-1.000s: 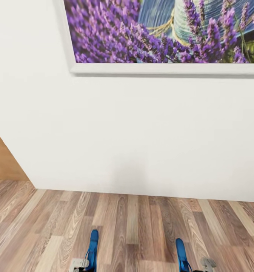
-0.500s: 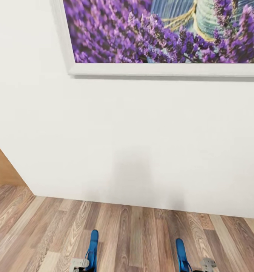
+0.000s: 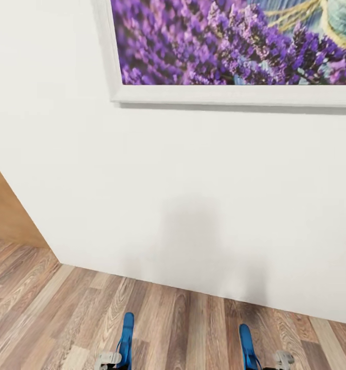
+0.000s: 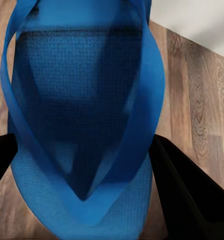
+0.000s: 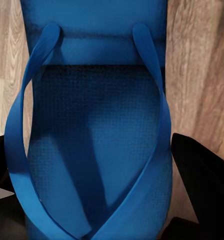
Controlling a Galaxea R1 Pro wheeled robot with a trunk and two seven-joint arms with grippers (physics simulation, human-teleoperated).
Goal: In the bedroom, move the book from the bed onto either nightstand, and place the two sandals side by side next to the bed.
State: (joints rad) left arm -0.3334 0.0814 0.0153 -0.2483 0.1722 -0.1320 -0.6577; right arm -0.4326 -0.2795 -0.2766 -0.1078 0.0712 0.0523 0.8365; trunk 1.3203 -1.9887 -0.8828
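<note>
A white wall is faced squarely in the head view, with a white-framed lavender picture across the upper right of the frame and a tan panel at the left edge. Wood-plank floor is seen along the bottom. There, two blue tips are poking up: the left sandal at lower left of centre, the right sandal at lower right.

What the head view hides is supplied by the wrist cameras. In the left wrist view, the left sandal's sole and straps are shown close up, flanked by the black fingers of the left gripper, clamped on it. In the right wrist view, the right sandal is likewise pinched by the right gripper, a dark finger being seen on each side of it.
</note>
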